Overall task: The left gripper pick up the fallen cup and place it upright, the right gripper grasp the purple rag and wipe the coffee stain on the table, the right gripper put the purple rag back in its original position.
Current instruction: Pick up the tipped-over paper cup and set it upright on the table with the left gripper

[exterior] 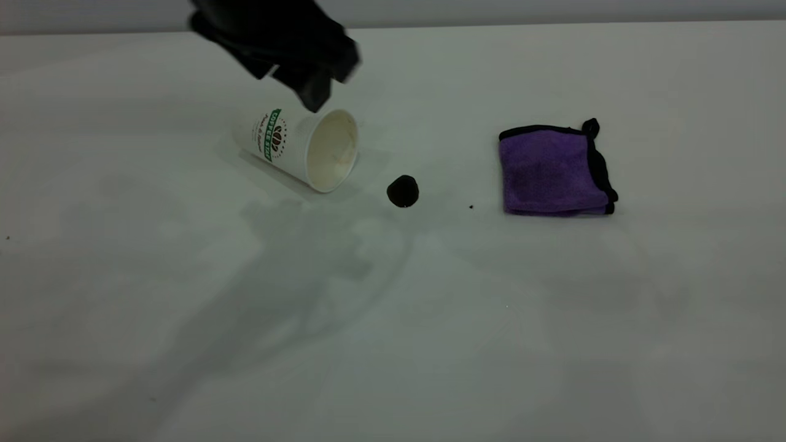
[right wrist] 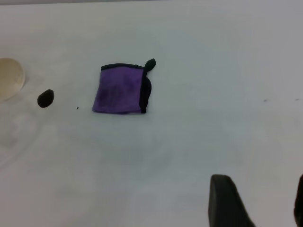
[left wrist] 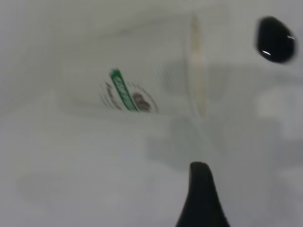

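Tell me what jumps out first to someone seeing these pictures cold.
The purple rag stands out, lying folded at the right of the pale table. Next comes the cup, tipped on its side left of centre with its cream mouth turned toward the glossy dark coffee stain just beside it. The left tool hangs close above the cup, not touching it as far as the exterior view shows.

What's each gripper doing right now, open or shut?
Left gripper: above the cup, holding nothing; wide open.
Right gripper: open, empty.
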Available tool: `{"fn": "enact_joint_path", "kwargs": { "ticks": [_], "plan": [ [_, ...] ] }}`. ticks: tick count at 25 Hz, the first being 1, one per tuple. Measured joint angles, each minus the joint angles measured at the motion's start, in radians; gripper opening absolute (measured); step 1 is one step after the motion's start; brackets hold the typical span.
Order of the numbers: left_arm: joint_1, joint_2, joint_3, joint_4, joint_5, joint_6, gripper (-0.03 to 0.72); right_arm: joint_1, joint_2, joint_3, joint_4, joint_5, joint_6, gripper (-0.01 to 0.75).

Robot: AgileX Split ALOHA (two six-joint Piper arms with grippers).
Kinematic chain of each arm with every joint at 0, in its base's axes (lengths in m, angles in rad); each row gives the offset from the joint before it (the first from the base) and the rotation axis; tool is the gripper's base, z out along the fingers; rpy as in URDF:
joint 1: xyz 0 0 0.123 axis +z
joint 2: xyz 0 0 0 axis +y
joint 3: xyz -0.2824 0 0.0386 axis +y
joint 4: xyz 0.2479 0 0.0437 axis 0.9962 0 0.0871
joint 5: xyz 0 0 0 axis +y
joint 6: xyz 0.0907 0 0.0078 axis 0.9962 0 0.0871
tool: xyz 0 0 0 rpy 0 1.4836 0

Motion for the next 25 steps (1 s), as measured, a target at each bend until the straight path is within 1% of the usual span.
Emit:
{"fn": "enact_joint_path", "kwargs": {
  "ticks": [2, 6, 10, 19, 22, 25],
  "plan": [
    [-0.024, 0.067, -0.062, 0.122, 0.02, -0.118, 0.581, 0.0, 0.0, 0.0, 0.0, 0.0, 0.0, 0.391],
    [-0.054, 0.196, -0.145, 0.324, 0.022, -0.324, 0.581, 0.0, 0.0, 0.0, 0.0, 0.0, 0.0, 0.391],
    [-0.058, 0.293, -0.198, 0.46, 0.019, -0.474, 0.581, 0.0, 0.0, 0.0, 0.0, 0.0, 0.0, 0.391],
    [-0.058, 0.389, -0.216, 0.698, 0.032, -0.712, 0.581, 0.0, 0.0, 0.0, 0.0, 0.0, 0.0, 0.391],
    [-0.058, 0.405, -0.216, 0.75, 0.06, -0.77, 0.581, 0.0, 0.0, 0.0, 0.0, 0.0, 0.0, 0.391],
    [-0.058, 0.417, -0.218, 0.77, 0.067, -0.783, 0.581, 0.0, 0.0, 0.0, 0.0, 0.0, 0.0, 0.391]
  ]
}}
